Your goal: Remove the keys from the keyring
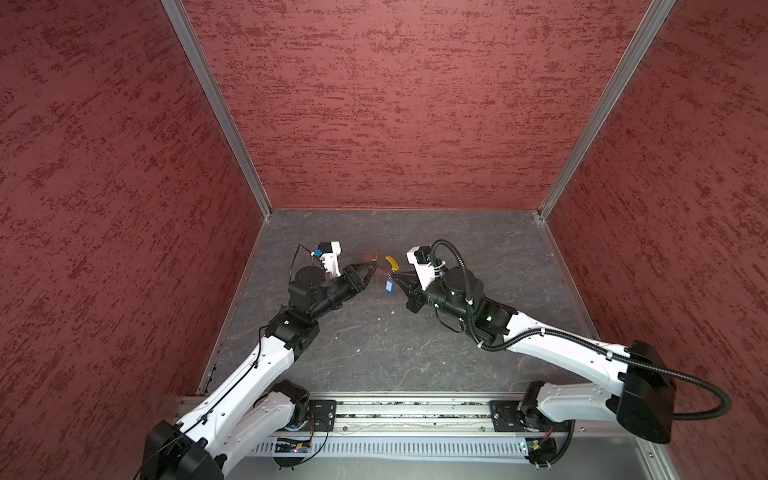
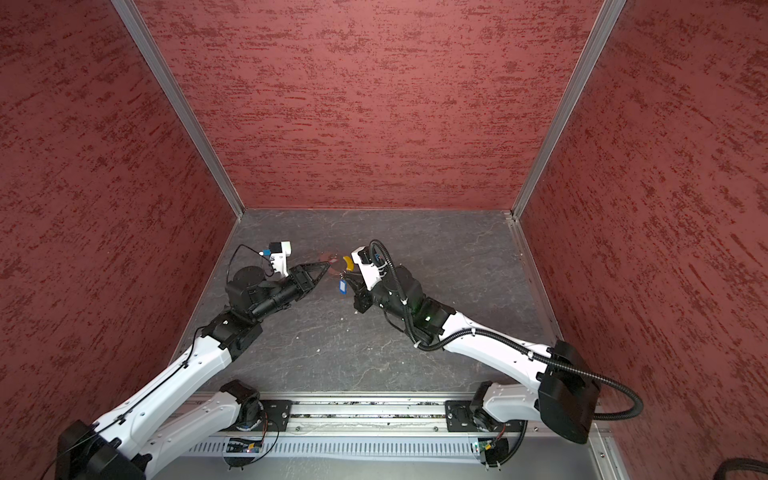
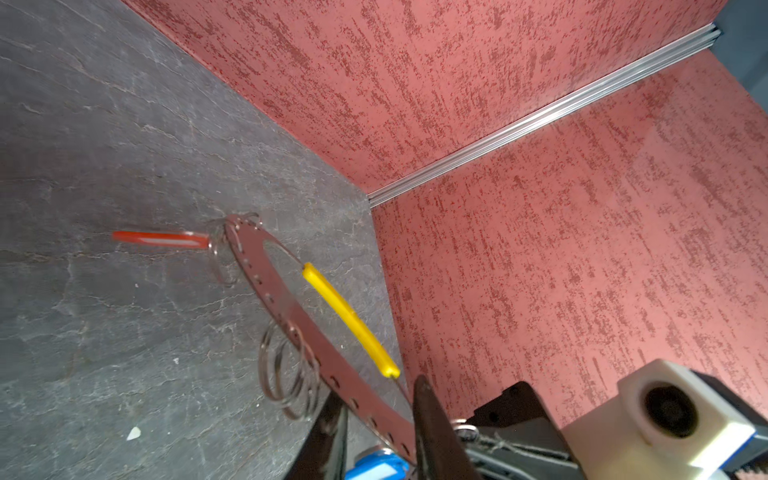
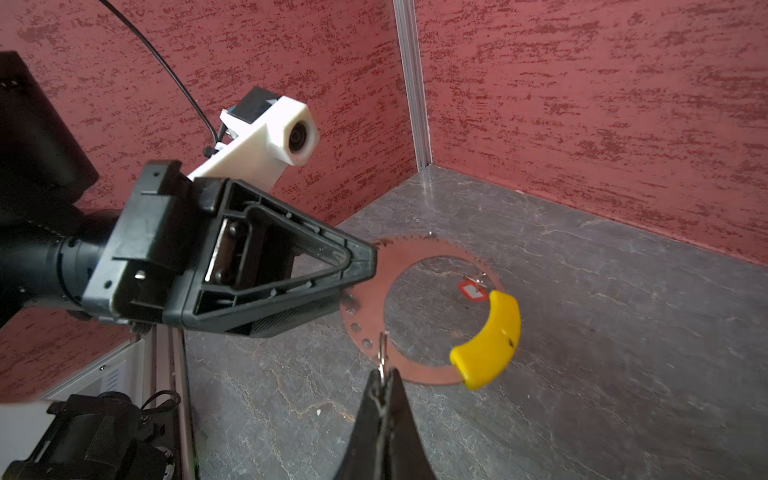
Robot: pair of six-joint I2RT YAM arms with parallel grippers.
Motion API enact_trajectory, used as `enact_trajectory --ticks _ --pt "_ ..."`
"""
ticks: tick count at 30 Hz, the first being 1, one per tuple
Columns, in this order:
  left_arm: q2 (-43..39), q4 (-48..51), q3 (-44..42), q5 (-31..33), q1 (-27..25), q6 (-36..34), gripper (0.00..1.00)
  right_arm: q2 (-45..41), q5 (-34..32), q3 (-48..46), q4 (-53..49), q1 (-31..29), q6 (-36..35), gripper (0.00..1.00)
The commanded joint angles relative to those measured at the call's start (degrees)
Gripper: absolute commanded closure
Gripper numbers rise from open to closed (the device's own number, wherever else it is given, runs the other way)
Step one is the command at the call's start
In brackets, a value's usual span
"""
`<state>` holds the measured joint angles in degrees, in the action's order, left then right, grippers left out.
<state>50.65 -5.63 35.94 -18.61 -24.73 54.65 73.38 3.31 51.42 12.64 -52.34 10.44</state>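
The keyring (image 4: 415, 372), a flat reddish band with holes and a yellow segment (image 4: 490, 336), is tilted off the tabletop (image 4: 582, 374). The right gripper (image 4: 383, 380) pinches its small ring (image 4: 382, 347). The red tag (image 4: 471, 290) hangs at its far edge, and the blue tag (image 1: 389, 286) hangs below.

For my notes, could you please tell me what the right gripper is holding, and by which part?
The right gripper holds the keyring by a small ring threaded through its flat band, jaws shut on it.
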Motion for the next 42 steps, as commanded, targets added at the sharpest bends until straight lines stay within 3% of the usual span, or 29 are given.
enact_trajectory --ticks 1,13,20,23,27,30,33,38,42 --pt "-2.20 2.53 -0.54 -1.83 1.33 -1.91 0.65 -1.69 4.67 3.43 -3.41 1.40 -2.64 1.00" --pt "-5.53 4.00 -1.11 -10.20 5.92 -8.07 0.36 -3.80 15.00 6.81 -12.12 7.60 -8.00 1.00" --pt "-1.51 -3.49 -0.11 -16.66 5.97 -12.60 0.23 -6.53 23.53 5.12 -12.62 11.71 -9.09 1.00" --pt "-0.08 -6.81 0.41 -18.37 5.67 -14.15 0.22 -6.76 29.24 4.94 -13.08 14.00 -8.64 1.00" --pt "-0.48 -16.84 -2.81 -16.85 3.47 -14.87 0.20 -6.68 34.36 4.52 -13.18 16.39 -7.14 1.00" --pt "-0.65 -18.54 -2.45 -16.85 2.18 -16.54 0.16 -6.94 37.58 3.69 -12.53 17.78 -5.99 1.00" --pt "1.11 -20.83 -0.71 -21.78 1.45 -18.31 0.21 -7.07 41.11 2.74 -11.25 18.78 -4.54 1.00" --pt "6.12 -26.83 1.64 -32.43 0.62 -18.71 0.42 -6.72 47.17 3.17 -11.08 19.12 -2.93 1.00" --pt "6.21 -24.72 2.37 -34.13 -1.84 -23.00 0.55 -7.02 49.19 3.15 -9.29 19.11 -0.75 1.00"
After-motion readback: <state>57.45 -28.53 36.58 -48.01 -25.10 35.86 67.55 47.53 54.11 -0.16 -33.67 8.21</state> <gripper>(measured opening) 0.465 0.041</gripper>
